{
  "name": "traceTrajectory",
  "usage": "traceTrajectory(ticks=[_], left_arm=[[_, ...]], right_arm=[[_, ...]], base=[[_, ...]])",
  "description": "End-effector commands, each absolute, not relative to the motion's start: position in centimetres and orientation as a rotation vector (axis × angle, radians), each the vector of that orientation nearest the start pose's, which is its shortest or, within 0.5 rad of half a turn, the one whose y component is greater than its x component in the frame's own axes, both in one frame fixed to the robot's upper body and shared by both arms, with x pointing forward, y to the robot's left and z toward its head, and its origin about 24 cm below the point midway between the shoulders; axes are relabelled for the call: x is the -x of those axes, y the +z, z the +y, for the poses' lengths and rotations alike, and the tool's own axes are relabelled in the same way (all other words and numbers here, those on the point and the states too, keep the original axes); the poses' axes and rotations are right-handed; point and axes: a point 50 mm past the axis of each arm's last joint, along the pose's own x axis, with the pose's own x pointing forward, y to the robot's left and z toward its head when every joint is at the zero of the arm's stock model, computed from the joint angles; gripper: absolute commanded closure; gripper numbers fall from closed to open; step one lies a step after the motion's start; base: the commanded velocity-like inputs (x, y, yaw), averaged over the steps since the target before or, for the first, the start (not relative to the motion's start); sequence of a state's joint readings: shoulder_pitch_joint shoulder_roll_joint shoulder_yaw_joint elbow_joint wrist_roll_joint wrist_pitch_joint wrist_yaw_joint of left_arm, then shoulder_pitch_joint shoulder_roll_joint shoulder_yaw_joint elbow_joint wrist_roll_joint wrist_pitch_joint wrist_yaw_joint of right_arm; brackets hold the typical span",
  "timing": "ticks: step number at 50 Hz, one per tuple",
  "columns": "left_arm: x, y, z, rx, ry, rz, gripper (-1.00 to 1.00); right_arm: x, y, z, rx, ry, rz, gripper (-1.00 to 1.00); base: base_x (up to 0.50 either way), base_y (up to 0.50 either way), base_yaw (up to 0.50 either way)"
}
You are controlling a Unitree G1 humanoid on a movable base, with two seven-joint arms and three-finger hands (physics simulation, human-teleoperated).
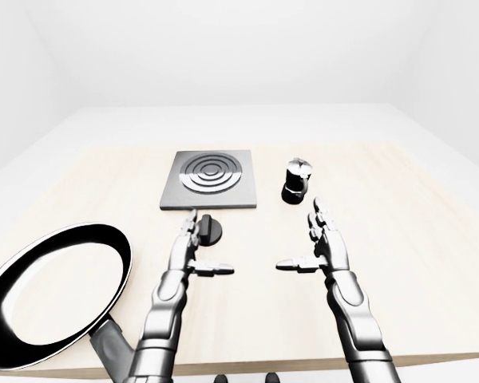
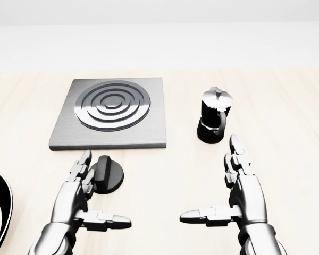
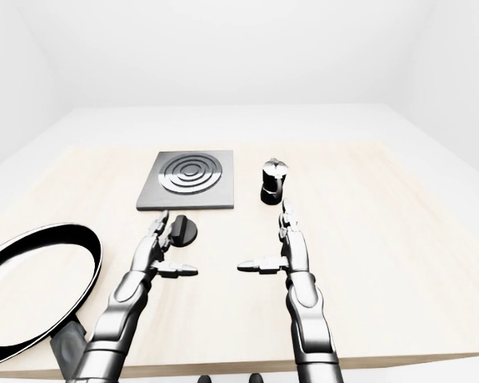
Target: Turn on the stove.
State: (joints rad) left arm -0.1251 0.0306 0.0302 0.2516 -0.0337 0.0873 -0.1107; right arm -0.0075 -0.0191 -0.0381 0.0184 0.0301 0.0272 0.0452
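A grey square stove plate [image 2: 111, 112] with ringed burner lies flat on the wooden table [image 2: 287, 133] in the head view's upper left. Just below it sits its round black knob [image 2: 108, 174]. My left hand [image 2: 93, 188] is open, its fingers standing right beside the knob's left edge, thumb pointing right beneath it. My right hand [image 2: 218, 186] is open too, palm facing left, below the black moka pot [image 2: 213, 115] and holding nothing.
A white frying pan [image 1: 52, 291] with a black rim lies at the table's lower left in the left-eye view, its handle over the near edge. The moka pot stands right of the stove.
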Motion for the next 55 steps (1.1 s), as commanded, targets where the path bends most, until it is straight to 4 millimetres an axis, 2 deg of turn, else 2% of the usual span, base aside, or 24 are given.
traceTrajectory(ticks=[1, 15, 16, 38, 45, 55], left_arm=[[-27.2, 0.4, 14.6, 0.012, -0.131, 0.227, -1.0], [-26.7, 0.8, 14.0, -0.012, -0.189, 0.208, -1.0], [-26.7, 0.9, 13.9, -0.015, -0.196, 0.204, -1.0], [-26.0, 0.9, 13.0, -0.05, -0.281, 0.198, -1.0], [-25.8, 1.6, 13.2, -0.049, -0.267, 0.167, -1.0], [-25.3, 3.5, 13.4, -0.071, -0.258, 0.037, -1.0]], right_arm=[[-25.5, 3.6, -15.9, -0.012, 0.01, 0.038, -1.0], [-25.5, 4.1, -15.9, -0.013, 0.01, 0.038, -1.0], [-25.5, 3.5, -15.9, -0.014, 0.01, 0.039, -1.0], [-25.6, 3.6, -16.0, -0.016, 0.007, 0.043, -1.0], [-25.5, 3.6, -16.0, -0.015, 0.007, 0.041, -1.0], [-25.5, 3.6, -15.9, -0.014, 0.008, 0.04, -1.0]], base=[[0.0, 0.0, 0.0], [0.0, 0.0, 0.0], [0.0, 0.0, 0.0], [0.0, 0.0, 0.0], [0.0, 0.0, 0.0], [0.0, 0.0, 0.0]])
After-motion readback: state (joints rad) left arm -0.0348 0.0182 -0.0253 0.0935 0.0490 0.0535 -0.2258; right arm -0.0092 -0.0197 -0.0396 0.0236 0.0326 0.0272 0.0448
